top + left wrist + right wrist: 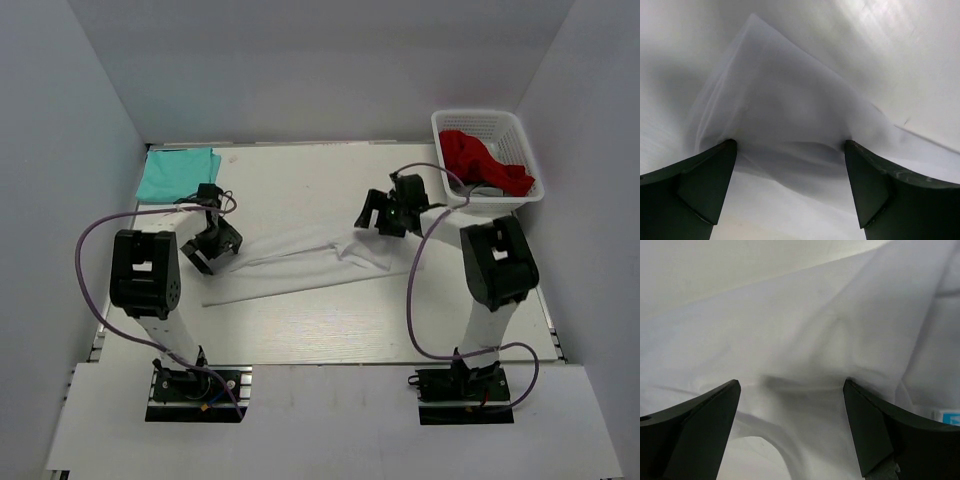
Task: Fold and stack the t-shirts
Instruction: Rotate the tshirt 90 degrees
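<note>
The flat white table [300, 180] carries all items. The thin white t-shirt [300, 265] lies across its middle as a long, rumpled band, partly doubled over, running from under the left arm towards the right arm. The mint-teal t-shirt [178, 172] lies flat and compact at the far left corner, apparently folded, well apart from the white one. A white plastic lattice basket [480, 118] at the far right holds a crumpled red cloth [485, 160].

The left pincer [212, 245] hangs over the band's left end, jaws spread wide and grasping nothing. The right pincer [385, 215] is likewise released over the right end; the cloth lies below its tips.

Judgement: the white shirt's fold is in hand and stacking is not yet done. The next move calls for both pincers to close on the cloth's edge together, catching every thin layer.
</note>
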You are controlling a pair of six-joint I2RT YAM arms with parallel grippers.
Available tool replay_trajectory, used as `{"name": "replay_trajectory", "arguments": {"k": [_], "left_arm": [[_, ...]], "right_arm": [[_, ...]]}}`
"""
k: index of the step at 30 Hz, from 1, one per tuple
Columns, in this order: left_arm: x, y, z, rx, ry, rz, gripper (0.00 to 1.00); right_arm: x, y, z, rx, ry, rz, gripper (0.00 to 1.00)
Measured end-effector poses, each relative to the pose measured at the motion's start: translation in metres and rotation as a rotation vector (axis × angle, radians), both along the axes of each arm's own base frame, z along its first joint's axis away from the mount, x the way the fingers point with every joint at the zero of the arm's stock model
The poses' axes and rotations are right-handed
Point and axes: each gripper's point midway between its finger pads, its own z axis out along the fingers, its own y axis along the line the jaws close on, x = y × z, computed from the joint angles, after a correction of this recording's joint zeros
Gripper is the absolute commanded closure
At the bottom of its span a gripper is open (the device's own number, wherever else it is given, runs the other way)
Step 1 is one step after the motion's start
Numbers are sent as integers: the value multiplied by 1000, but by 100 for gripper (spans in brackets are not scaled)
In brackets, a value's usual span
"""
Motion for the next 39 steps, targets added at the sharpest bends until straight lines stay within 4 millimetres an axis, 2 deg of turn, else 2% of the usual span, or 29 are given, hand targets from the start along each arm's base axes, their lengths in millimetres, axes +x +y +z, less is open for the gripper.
{"name": "replay_trajectory", "arguments": {"k": [3, 7, 11, 14, 16, 18, 19, 21, 24, 26, 28, 30, 32, 34, 35, 37, 39], "left_arm": [[-22, -16, -1, -72, -1, -8, 0], [-67, -50, 1, -216, 23, -101, 0], [-122, -88, 3, -348, 117, -242, 0], [-179, -113, 7, -498, 216, -382, 0], [-206, -131, 13, -626, 241, -467, 0], [-220, -142, 23, -704, 238, -542, 0], [-218, -145, 29, -704, 218, -578, 0], [-201, -145, 44, -659, 159, -621, 0], [-145, -146, 78, -534, -50, -677, 0], [-115, -142, 101, -455, -202, -682, 0], [-97, -137, 119, -397, -317, -666, 0], [-85, -130, 128, -359, -384, -632, 0], [-76, -127, 130, -334, -413, -601, 0], [-68, -125, 128, -320, -428, -578, 0], [-65, -125, 127, -317, -433, -573, 0], [-62, -126, 120, -315, -426, -563, 0], [-63, -124, 105, -307, -388, -547, 0]], "right_arm": [[48, 0, 2, -20, -6, -20, 10], [95, 8, 2, -42, -52, -3, 10], [131, 15, 6, -85, -111, 41, 10], [153, 25, 2, -85, -150, 115, 10], [171, 34, 4, -85, -185, 161, 10], [183, 41, 3, -104, -217, 193, 10], [184, 41, 4, -120, -223, 198, 10], [178, 42, 5, -153, -217, 208, 10], [158, 40, 17, -217, -201, 194, 10], [146, 37, 37, -259, -202, 162, 10], [131, 39, 67, -274, -219, 122, 10], [112, 40, 96, -272, -237, 71, 10], [88, 40, 112, -262, -231, 29, 10], [65, 43, 111, -255, -201, 8, 10], [54, 45, 105, -257, -175, 3, 10], [33, 47, 81, -272, -110, 3, 10], [5, 44, 48, -297, -22, 15, 10]]}}
